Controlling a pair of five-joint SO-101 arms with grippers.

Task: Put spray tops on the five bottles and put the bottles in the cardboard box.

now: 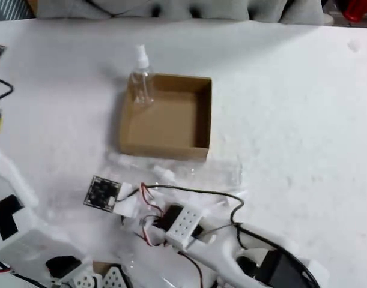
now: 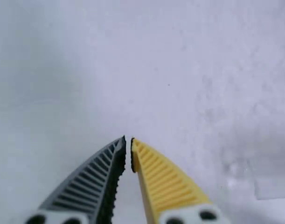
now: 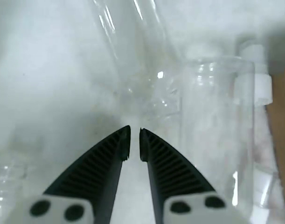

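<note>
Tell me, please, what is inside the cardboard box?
One clear bottle with a spray top stands upright in the far left corner of the cardboard box; the remaining floor is bare. The near wall hides the floor's nearest strip.

box (image 1: pixel 162 147): cardbd, open | sprayer btl (image 1: pixel 141 81): upright @ far-left corner | clear btls (image 1: pixel 198 171): lying by near wall

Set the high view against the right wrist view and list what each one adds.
High view adds: the cardboard box seen whole, open-topped, with a spray-topped bottle standing at its far left corner. Right wrist view adds: the right claw, shut on nothing, close above the table. Both: clear bottles lying beside the box's brown wall.
</note>
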